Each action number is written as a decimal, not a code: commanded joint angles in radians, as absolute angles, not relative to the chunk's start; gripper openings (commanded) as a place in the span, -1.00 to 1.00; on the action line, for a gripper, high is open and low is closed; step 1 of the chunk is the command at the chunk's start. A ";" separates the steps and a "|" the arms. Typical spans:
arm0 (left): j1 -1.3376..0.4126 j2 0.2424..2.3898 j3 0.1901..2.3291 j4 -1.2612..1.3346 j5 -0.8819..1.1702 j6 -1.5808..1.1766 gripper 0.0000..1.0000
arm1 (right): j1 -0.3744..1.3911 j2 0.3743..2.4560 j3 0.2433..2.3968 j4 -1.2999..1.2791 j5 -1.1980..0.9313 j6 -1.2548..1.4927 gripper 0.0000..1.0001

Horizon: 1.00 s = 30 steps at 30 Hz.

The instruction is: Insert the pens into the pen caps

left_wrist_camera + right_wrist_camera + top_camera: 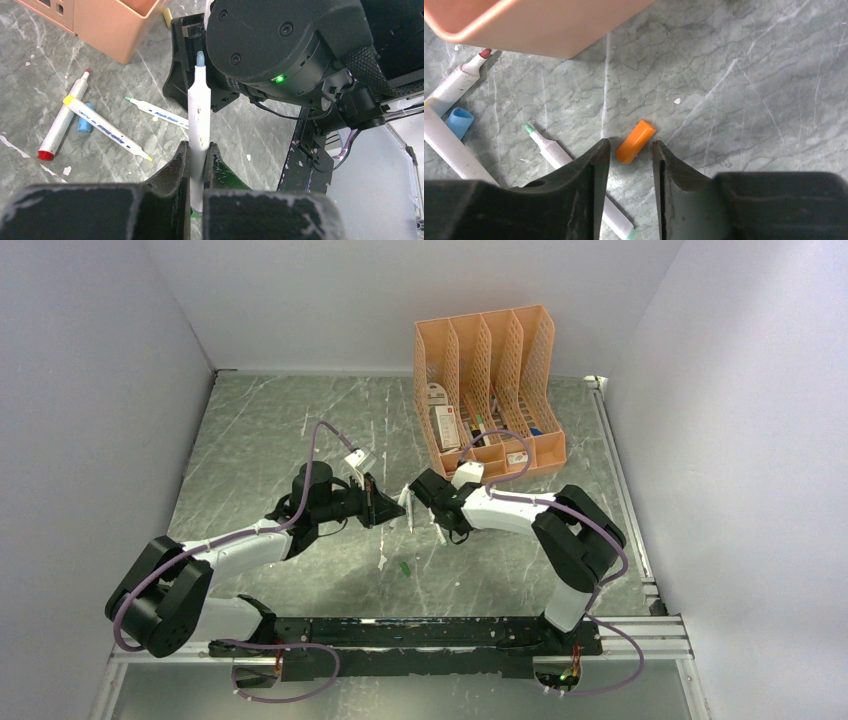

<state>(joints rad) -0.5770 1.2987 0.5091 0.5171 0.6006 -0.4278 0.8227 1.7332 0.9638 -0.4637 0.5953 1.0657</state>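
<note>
Two grippers logged. Peach lattice plastic organiser (490,390) at the far side of the grey marbled table (300,440); wrist views cut it off. My left gripper (197,150) clamps a white-barrelled pen with pale blue tip (199,110), upright, lower end hidden between the fingers (170,170). My right gripper (630,150) is spread, straddling a small orange plastic cap (636,141) on the table; contact unclear. A green-tipped white pen (549,147) runs partly under one finger.

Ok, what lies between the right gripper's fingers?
An orange cap lies on the table inside the open right gripper, apparently touching neither finger; the right wrist view shows it.
</note>
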 commanded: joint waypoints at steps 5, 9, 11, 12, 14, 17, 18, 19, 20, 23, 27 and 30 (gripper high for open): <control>-0.575 1.289 0.504 0.540 0.602 -0.439 -0.86 | 0.832 1.744 0.945 -0.467 0.628 1.043 -0.23; -0.575 1.286 0.503 0.537 0.603 -0.440 -0.86 | 0.805 1.731 0.929 -0.427 0.597 1.008 -0.10; -0.575 1.283 0.503 0.536 0.602 -0.442 -0.86 | 0.795 1.731 0.925 -0.417 0.584 1.005 -0.10; -0.575 1.281 0.503 0.535 0.602 -0.442 -0.86 | 0.794 1.733 0.925 -0.417 0.583 1.008 -0.12; -0.575 1.275 0.504 0.529 0.600 -0.441 -0.86 | 0.793 1.741 0.928 -0.422 0.581 1.017 -0.17; -0.575 1.268 0.503 0.519 0.597 -0.437 -0.86 | 0.791 1.748 0.924 -0.413 0.574 1.014 -0.55; -0.575 1.267 0.503 0.518 0.596 -0.437 -0.86 | 0.789 1.749 0.923 -0.408 0.567 1.010 -0.66; -0.575 1.266 0.503 0.519 0.596 -0.438 -0.86 | 0.789 1.749 0.923 -0.406 0.562 1.011 -0.69; -0.575 1.266 0.501 0.521 0.597 -0.440 -0.86 | 0.789 1.746 0.921 -0.405 0.559 1.009 -0.70; -0.575 1.265 0.497 0.528 0.598 -0.444 -0.86 | 0.790 1.739 0.911 -0.392 0.550 1.003 -0.85; -0.575 1.264 0.494 0.532 0.600 -0.446 -0.86 | 0.790 1.728 0.898 -0.387 0.543 0.996 -1.00; -0.575 1.257 0.495 0.534 0.602 -0.453 -0.86 | 0.790 1.679 0.884 -0.370 0.542 0.967 -1.00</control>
<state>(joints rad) -0.5770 1.2854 0.5011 0.5179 0.6006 -0.4400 0.7929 1.7164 0.9249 -0.3702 0.5747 0.9943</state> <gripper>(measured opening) 0.125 0.142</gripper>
